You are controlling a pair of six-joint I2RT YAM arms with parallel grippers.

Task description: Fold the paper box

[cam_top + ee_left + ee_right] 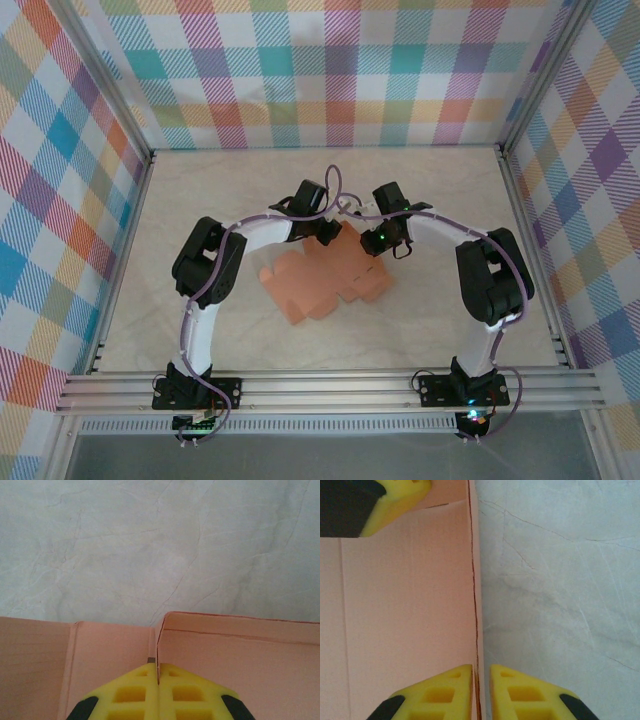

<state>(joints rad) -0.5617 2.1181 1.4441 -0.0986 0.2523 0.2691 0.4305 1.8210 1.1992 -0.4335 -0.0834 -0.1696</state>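
The paper box [325,285] is a salmon-orange die-cut sheet lying mostly flat mid-table, its far part lifted between the two arms. My left gripper [325,232] is at the sheet's far edge. In the left wrist view its yellow fingertips [158,672] are shut on the thin upright edge of a raised flap [240,665]. My right gripper [385,240] is at the far right corner. Its pads [480,677] stand close on either side of an upright card wall [476,605], which fills only part of the narrow gap. A left finger [385,500] shows at the upper left of the right wrist view.
The pale marbled table [450,200] stretches beyond and to the right of the sheet. Plaid walls [320,70] close in the back and both sides. An aluminium rail [330,385] carrying the arm bases runs along the near edge.
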